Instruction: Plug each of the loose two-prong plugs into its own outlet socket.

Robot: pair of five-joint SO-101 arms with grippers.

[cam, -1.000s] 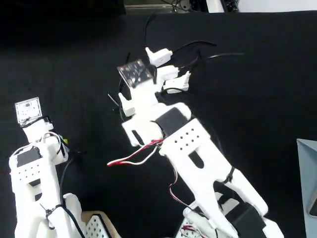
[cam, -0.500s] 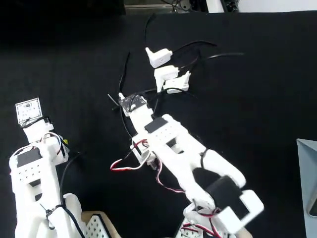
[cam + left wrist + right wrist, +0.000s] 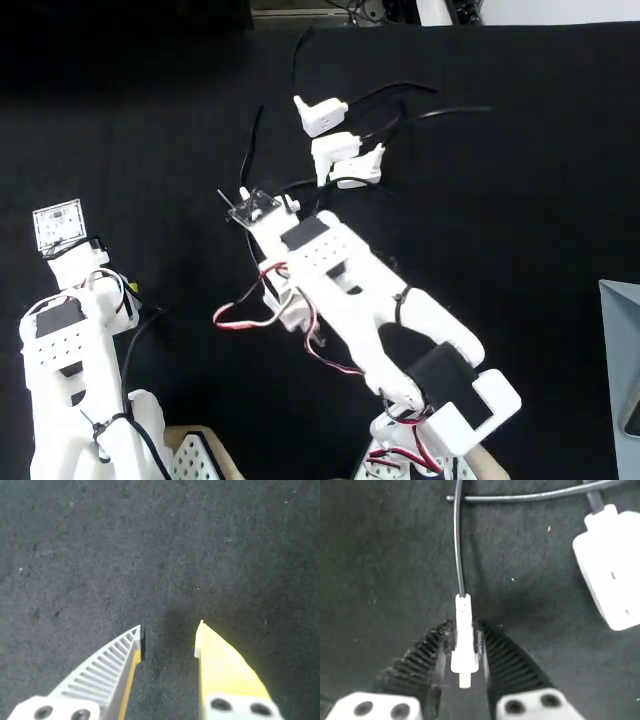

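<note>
Right hand [image 3: 464, 628] pinches a white plug [image 3: 464, 647] near an outlet socket [image 3: 607, 580]; left hand [image 3: 170, 626] spread.

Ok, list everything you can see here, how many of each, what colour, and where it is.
socket blocks: three, white, far middle of the table, one just behind the other two
plug: one, white, between the right gripper's fingers, cable end pointing away
cables: several, black, looping around the socket blocks; one runs into the plug
table cloth: one, black, covers the table
panel: one, grey, right edge of the high view
left arm: one, white, near left corner
left gripper: one, white and yellow fingers, open over bare cloth
right arm: one, white, stretched toward the middle
right gripper: one, black pads, closed on the plug
</note>
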